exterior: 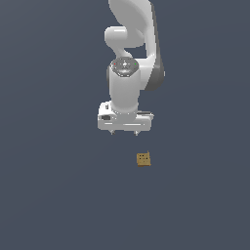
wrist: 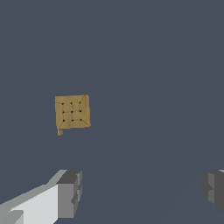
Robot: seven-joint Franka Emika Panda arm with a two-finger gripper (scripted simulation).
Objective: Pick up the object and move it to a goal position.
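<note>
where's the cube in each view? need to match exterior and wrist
Exterior view: the cube lies on the grey floor, below the gripper and slightly toward the exterior view's right, not touching it.
Wrist view: the cube shows its dotted face, ahead of the spread fingers and not between them.
Shared landmark: the gripper's two fingers, just the tips in the exterior view.

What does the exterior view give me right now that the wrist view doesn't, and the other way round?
Only the exterior view shows the white arm and the whole pincer hanging apart from the small tan-brown cube, which sits toward the exterior view's right of it. The wrist view shows more clearly the grid of dark dots on the cube's face and the grey fingertips spread wide, nothing between them. Both show the cube ungrasped on the plain dark floor.
</note>
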